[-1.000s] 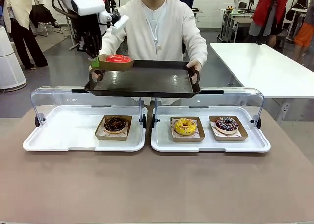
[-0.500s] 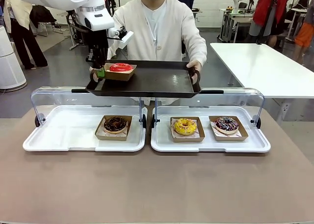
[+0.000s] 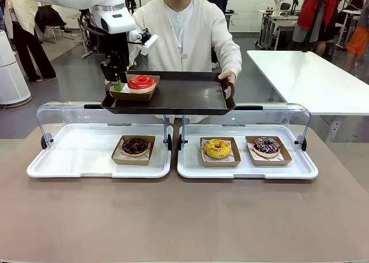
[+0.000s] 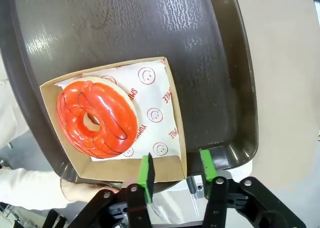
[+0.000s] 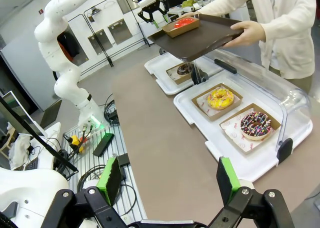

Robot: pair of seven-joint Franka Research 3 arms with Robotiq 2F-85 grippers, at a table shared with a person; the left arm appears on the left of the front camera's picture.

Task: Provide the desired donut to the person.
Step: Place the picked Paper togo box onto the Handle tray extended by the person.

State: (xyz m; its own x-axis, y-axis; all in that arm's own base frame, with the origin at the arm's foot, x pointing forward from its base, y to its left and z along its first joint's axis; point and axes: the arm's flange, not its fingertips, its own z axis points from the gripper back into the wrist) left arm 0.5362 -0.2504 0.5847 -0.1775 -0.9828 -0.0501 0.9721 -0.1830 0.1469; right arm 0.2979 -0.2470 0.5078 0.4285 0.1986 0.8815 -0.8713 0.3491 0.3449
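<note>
Left end effector released, jaws apart astride box side wall; best lift straight up w/o snagging cardboard, since tray is hand-held by person. Red donut sits in box on tray. On counter: L display tray holds choc donut; R display tray holds yellow donut & sprinkled donut. Right end effector released, empty.

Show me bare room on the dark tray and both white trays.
Dark tray: free from the red donut's box right to the person's hand. Left white tray: free left of the chocolate donut. Crowded: right white tray.

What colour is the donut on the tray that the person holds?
Glossy red donut; the left wrist view shows it best.
</note>
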